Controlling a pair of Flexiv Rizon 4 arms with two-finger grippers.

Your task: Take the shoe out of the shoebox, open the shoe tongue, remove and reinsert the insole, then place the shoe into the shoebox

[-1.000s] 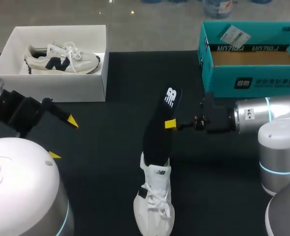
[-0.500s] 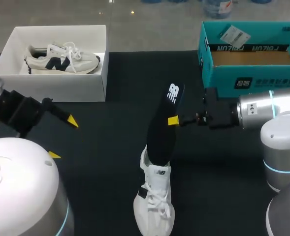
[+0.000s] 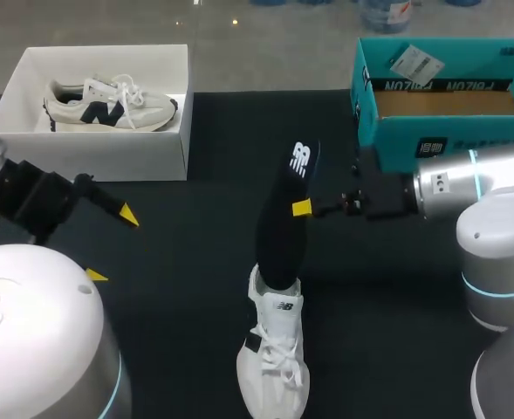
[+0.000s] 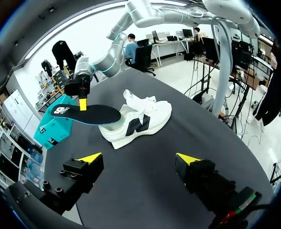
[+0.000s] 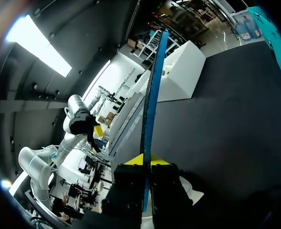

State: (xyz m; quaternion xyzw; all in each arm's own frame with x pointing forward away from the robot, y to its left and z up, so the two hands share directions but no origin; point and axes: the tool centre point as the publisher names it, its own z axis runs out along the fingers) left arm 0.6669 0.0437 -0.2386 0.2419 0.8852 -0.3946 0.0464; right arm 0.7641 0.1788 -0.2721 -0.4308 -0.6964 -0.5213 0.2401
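The right gripper point(image 3: 302, 208) pinched the black insole point(image 3: 283, 229) between its fingers, its lower end inside the white shoe point(image 3: 274, 358) on the counter point(image 3: 195, 288) (left gripper point(image 3: 113, 245) apart, fingers spread), so the insole step seemed underway, next needing a straight, steady slide.

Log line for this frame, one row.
right pincer: shut on insole | insole: lower end at white shoe opening | left pincer: open, empty

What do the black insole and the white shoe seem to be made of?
Black insole: probably foam with a matte fabric top; it is thin, blue-edged, and bends only slightly in the right gripper. White shoe: seemingly matte textile or synthetic leather, with woven laces; exact material unclear.
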